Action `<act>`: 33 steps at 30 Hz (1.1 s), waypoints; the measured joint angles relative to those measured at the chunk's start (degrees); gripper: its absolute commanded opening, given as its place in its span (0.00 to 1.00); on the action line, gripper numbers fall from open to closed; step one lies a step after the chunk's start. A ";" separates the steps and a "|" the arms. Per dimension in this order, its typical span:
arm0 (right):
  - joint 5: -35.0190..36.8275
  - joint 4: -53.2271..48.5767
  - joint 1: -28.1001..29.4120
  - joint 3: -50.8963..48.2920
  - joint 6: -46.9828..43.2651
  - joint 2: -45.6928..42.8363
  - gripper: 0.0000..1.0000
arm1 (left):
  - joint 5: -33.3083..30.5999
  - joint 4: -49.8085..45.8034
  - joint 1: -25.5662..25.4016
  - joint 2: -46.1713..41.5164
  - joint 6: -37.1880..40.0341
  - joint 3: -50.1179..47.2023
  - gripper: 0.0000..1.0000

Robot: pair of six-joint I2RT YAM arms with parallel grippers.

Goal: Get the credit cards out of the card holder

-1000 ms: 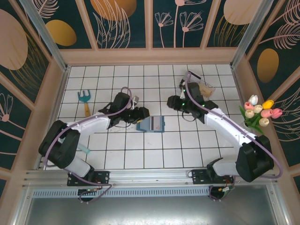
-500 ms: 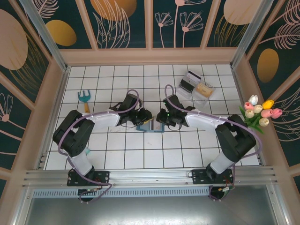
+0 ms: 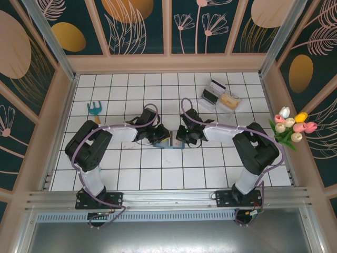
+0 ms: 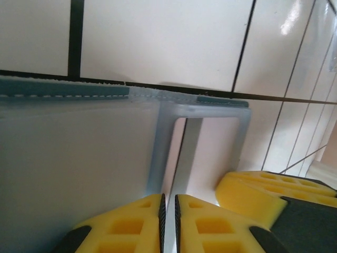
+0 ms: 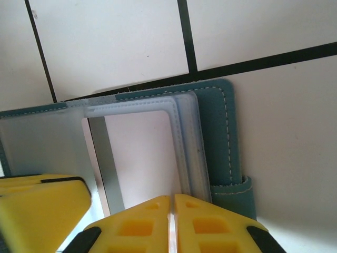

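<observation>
The small teal-blue soft bifold card holder [image 3: 169,141] is lying open and flat near the middle of the white tiled worktop [image 3: 131,174]. Both arms are meeting over it: the left end effector [image 3: 159,138] is at its left half and the right end effector [image 3: 182,138] at its right, just beside each other.

In the left wrist view the left yellow fingers [image 4: 131,226] are standing closed to a thin slit, w/ a frosted clear sleeve leaf running into it. The right yellow fingers [image 5: 210,226] are looking the same in the right wrist view. Both are prob. pinching a sleeve leaf, not a card. Inside one sleeve window, what looks like a pale card w/ a grey stripe [image 5: 139,153] is showing.

Handling, as a judgement: the holder is light and floppy, so it is going to lift or drag along unless one side is pinning it. The sleeves look slick and thin and are easy to nip together w/ a card. The cards should be stiff, smooth and very light, so the best hold is on an exposed edge at the sleeve mouth, pulling in the sleeve's plane.

A clear plastic tray [image 3: 221,97] is sitting well apart at the far right, holding two small flat pieces — poss. cards, too small to tell.
</observation>
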 measured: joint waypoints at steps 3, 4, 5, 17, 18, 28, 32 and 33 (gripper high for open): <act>0.00 0.00 0.00 0.00 -0.02 0.04 0.13 | -0.02 -0.33 0.00 0.79 1.20 0.11 0.16; 0.00 0.00 0.00 0.00 -0.02 0.07 0.13 | -0.09 -0.50 0.00 0.87 1.60 0.24 0.17; 0.00 0.00 0.00 0.00 -0.02 0.07 0.13 | -0.17 -0.70 0.00 0.87 1.97 0.35 0.18; -1.51 0.59 -0.63 -0.28 -0.42 0.42 0.13 | 3.50 2.23 1.20 0.87 8.17 -1.66 0.18; -1.60 0.72 -0.70 -0.31 -0.44 0.48 0.13 | 4.26 2.89 1.57 0.87 8.63 -2.12 0.18; -3.17 2.38 -0.92 -0.55 -0.50 1.16 0.12 | 10.12 6.01 3.48 1.57 12.74 -3.61 0.18; -3.48 2.80 -0.92 -0.55 -0.72 1.36 0.12 | 11.63 6.91 3.80 2.21 13.38 -3.61 0.16; -3.48 2.80 -0.92 -0.55 -0.72 1.36 0.12 | 11.87 7.02 3.89 2.32 13.42 -3.61 0.16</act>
